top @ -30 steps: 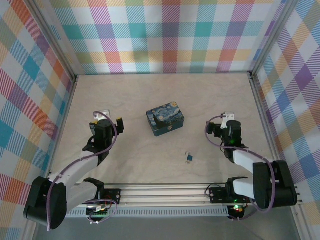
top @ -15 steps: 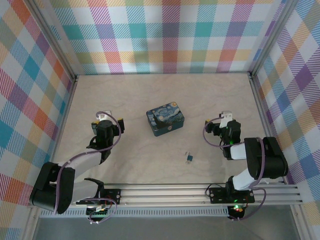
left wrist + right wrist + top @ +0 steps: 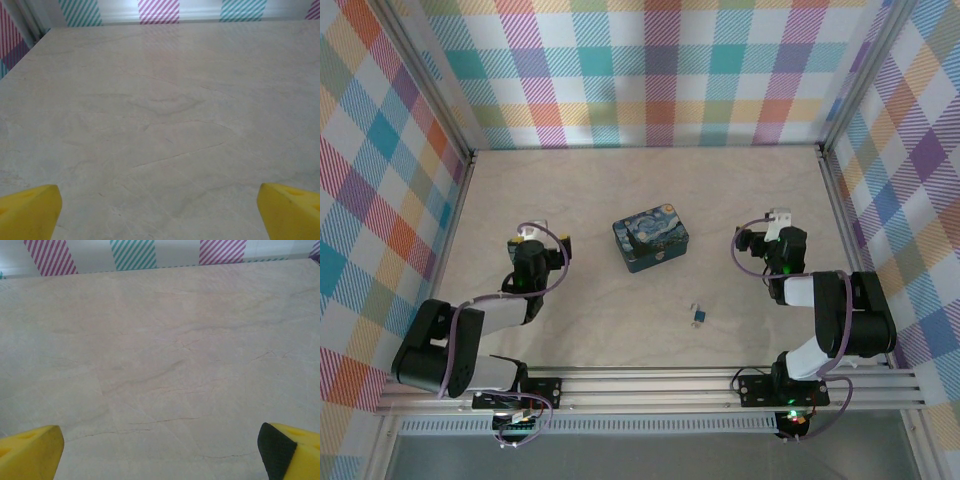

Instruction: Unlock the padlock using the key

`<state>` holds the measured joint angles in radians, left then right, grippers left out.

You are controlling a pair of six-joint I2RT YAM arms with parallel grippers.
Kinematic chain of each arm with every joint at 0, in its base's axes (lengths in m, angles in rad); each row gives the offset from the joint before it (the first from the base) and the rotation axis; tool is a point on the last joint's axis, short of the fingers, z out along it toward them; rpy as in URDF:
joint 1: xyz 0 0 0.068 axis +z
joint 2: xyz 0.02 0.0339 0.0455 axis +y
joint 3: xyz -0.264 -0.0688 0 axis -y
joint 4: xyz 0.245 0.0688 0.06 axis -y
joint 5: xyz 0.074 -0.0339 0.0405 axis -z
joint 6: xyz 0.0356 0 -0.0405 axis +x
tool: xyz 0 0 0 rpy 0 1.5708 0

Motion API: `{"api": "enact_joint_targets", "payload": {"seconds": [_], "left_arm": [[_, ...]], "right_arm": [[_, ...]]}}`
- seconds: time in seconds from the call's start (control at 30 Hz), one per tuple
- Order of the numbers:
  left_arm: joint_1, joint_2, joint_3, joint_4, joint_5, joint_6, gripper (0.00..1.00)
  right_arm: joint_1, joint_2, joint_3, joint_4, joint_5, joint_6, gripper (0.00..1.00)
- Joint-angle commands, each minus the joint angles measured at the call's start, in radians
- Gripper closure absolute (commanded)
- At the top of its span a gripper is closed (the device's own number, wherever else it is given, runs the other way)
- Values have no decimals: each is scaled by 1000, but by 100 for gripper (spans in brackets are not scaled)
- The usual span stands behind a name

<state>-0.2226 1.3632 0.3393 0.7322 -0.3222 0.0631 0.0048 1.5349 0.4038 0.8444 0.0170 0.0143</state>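
Top cam: padlock (image 3: 699,316) lay flat on the table (image 3: 620,190), toward the near edge, between the two arms and closer to the right one. A silvery bit touched its far end; it was too small for me to tell what it was. Tin (image 3: 651,241) sat mid-table, just beyond the padlock and a little left of it, not touching. Left gripper (image 3: 530,236) was left of the tin, arm folded back low over the table, pointing away from the bases. Right gripper (image 3: 777,222) was right of the tin, posed about the same. Both were well apart from the padlock, and neither touched the tin. On the left wrist cam I saw the yellow left fingers (image 3: 27,212) only at the two bottom corners, so spread wide, with bare table between them running out to the striped wall (image 3: 158,9). The right wrist cam looked the same: right fingers (image 3: 30,452) in the bottom corners, wide apart, the one on the right side of that view showing a dark inner face, bare table between. Neither gripper held anything. Plaid walls (image 3: 640,70) ringed the table on three sides.
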Motion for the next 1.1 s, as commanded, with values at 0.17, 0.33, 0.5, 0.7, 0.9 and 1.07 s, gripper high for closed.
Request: {"api": "enact_joint_targets", "payload": {"seconds": [0.17, 0.33, 0.5, 0.7, 0.9, 1.07], "left_arm": [[40, 127, -60, 281, 85, 51, 0], [75, 193, -36, 298, 97, 12, 0], [97, 201, 53, 129, 97, -18, 0], [147, 200, 73, 90, 153, -57, 0], [147, 200, 72, 91, 153, -54, 0], [147, 200, 73, 90, 153, -54, 0]], "right_arm": [[-4, 1, 0, 0, -17, 9, 0], [-4, 1, 0, 1, -17, 9, 0], [-3, 1, 0, 1, -17, 9, 0], [-3, 1, 0, 1, -16, 7, 0], [-2, 1, -1, 1, -15, 6, 0], [-3, 0, 0, 1, -14, 5, 0]]}}
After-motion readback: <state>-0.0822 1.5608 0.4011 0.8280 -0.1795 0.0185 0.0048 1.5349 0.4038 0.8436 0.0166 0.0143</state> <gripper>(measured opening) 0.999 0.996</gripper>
